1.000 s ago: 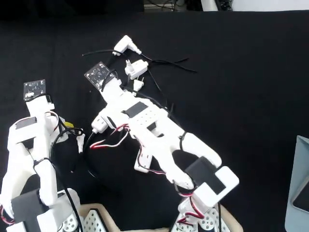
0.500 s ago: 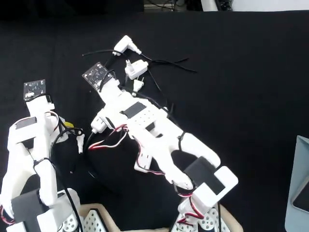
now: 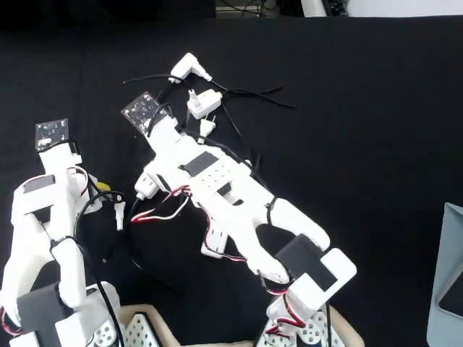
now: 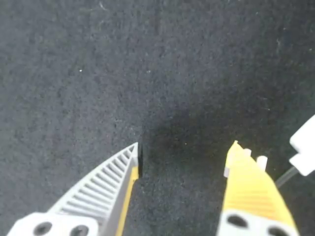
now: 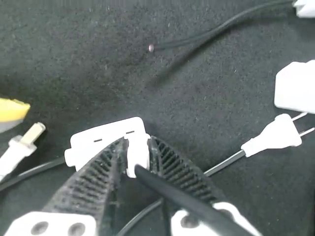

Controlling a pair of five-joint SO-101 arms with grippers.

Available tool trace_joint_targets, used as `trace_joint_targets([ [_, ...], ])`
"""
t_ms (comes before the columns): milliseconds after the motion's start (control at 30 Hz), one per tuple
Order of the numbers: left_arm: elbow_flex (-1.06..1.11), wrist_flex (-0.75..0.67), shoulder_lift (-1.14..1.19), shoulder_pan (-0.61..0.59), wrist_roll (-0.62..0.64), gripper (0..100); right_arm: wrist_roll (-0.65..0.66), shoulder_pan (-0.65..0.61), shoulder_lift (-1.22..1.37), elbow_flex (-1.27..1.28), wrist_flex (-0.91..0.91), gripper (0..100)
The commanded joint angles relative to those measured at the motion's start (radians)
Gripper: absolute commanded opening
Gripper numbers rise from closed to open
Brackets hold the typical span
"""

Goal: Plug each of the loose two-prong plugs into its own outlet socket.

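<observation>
- Compared with a second ago, the right arm (image 3: 239, 195) has its wrist a shade nearer the left arm (image 3: 51, 210) — a small sideways drift. The left arm sits where it was, and the loose plugs on the counter (image 3: 362, 108) have not shifted.
- The step in hand, as I judge it, is bringing a held plug to a socket to plug it in. The right jaws are pinched on a white plug at an outlet socket (image 5: 98, 145), with a black cable (image 5: 162, 184) lying across one jaw.
- The socket lies under the held plug with two slots facing the wrist camera. Whether it touches the cloth I cannot tell, and no plug is seated in it.
- A two-prong plug (image 5: 273, 137) lies near the socket but apart from it, prongs pointing away. A white block (image 5: 295, 88) sits just beyond the plug.
- The left jaws are spread wide with nothing between them, hanging over bare counter close to the socket.
- In pose, the right arm stretches diagonally far across the counter with its wrist tipped down. The left arm stands folded near its base, wrist also pointing down.
- The next move probably calls for pressing the held plug into the slots.
</observation>
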Motion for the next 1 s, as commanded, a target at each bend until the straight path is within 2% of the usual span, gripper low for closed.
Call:
trace_joint_targets([
  [0, -0.004, -0.015, -0.028, -0.005, 0.003, 28, 0.011, -0.018, -0.054, -0.064, -0.023, 1.1],
  [233, -0.004, -0.015, -0.028, -0.005, 0.003, 28, 0.012, -0.018, -0.091, -0.048, -0.023, 1.1],
  [633, -0.004, -0.015, -0.028, -0.005, 0.003, 28, 0.012, -0.041, 0.054, -0.053, -0.072, 1.1],
  [967, -0.004, -0.015, -0.028, -0.005, 0.003, 28, 0.061, -0.035, 0.054, -0.054, -0.002, 1.1],
])
